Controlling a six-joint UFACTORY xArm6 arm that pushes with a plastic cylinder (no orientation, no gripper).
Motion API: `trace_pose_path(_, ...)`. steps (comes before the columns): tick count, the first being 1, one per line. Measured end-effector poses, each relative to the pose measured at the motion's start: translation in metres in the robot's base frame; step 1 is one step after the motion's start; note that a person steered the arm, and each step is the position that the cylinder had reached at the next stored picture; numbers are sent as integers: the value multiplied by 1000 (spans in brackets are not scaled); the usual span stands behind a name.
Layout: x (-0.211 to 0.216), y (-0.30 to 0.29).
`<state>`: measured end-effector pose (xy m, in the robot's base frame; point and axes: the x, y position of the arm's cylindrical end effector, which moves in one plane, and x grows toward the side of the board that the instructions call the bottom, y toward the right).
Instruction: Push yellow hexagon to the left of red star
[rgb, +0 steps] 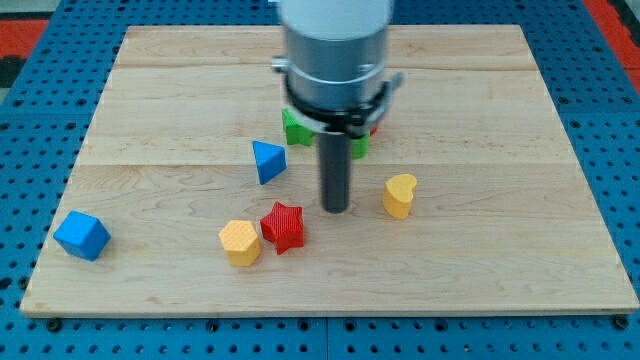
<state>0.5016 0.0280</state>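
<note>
In the single camera view, the wooden tabletop (180, 60) carried a loose cluster of blocks below the arm's grey housing. My tip (336, 209) rested on the wood between the red star (284, 226) and a yellow heart-shaped block (399, 196), near the star's upper right and touching neither. There was no pincer on this arm to open or close, only the plain rod, and it had hold of nothing. The yellow hexagon (240, 242) sat just beside the red star on the view's left, the two apparently touching or very nearly so, so the task looked close to done or already satisfied. A blue triangular block (267, 161) lay above them, a blue cube (81, 235) sat well apart near the view's bottom left, and a green block (297, 128) showed behind the rod; something red peeked out at the housing's right edge, perhaps another block, though it was too hidden to name. The risk from here, as I judged it, was the tip's closeness to the star: a sweep toward the view's left would shove the star into the hexagon, carrying both along or spinning the hexagon out of place, while a careless move rightward would knock the yellow heart-shaped block.
</note>
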Motion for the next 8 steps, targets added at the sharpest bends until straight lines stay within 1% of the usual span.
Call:
trace_pose_path(1, 14, -5)
trace_pose_path(3, 40, -140)
trace_pose_path(4, 49, -154)
trace_pose_path(5, 50, -101)
trace_pose_path(6, 81, -87)
trace_pose_path(7, 114, -125)
trace_pose_path(8, 116, -208)
